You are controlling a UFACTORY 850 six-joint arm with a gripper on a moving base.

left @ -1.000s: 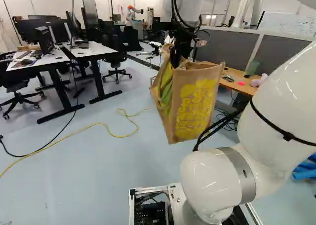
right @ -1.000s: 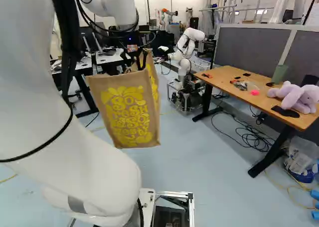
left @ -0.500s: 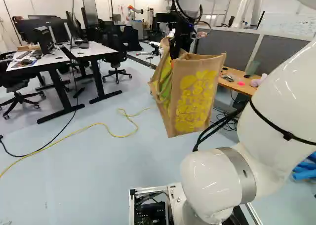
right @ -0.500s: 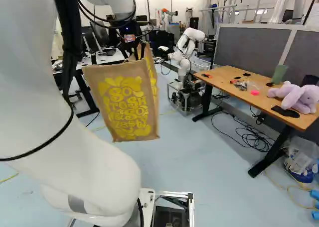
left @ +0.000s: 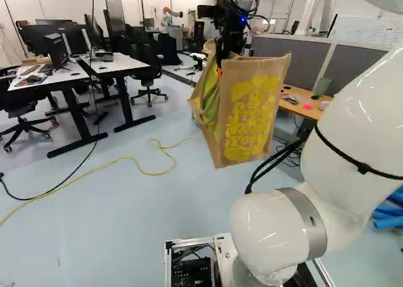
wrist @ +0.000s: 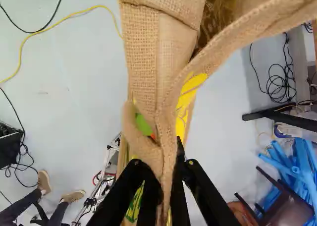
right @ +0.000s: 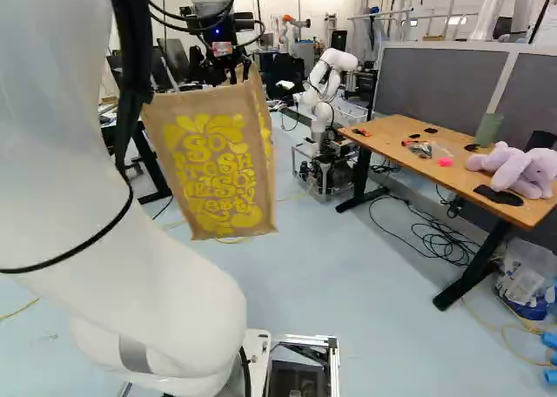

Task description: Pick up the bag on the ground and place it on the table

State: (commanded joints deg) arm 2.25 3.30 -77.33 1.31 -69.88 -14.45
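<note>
In the right base view the gripper (right: 231, 71) is at the top edge of a brown burlap bag (right: 213, 166) with yellow lettering. The bag hangs upright in the air, well above the floor. The left base view shows the gripper (left: 225, 53) over the open mouth of the bag (left: 252, 111), where something green shows inside. Seen from the wrist, the gripper (wrist: 168, 174) is shut on the bag's fabric (wrist: 141, 52), pinched between both fingers. A wooden table (right: 396, 144) stands to the right of the bag.
A purple plush toy (right: 513, 169) and small items lie on the wooden table. Another robot (right: 326, 110) stands beside its far end. White desks (left: 50, 80) are at the left; a yellow cable (left: 132, 160) crosses the floor. Grey partitions (right: 439, 79) back the wooden table.
The arm has lifted the bag, held in the gripper, somewhat higher. In the right base view they have also shifted a little left. The base has not moved.
</note>
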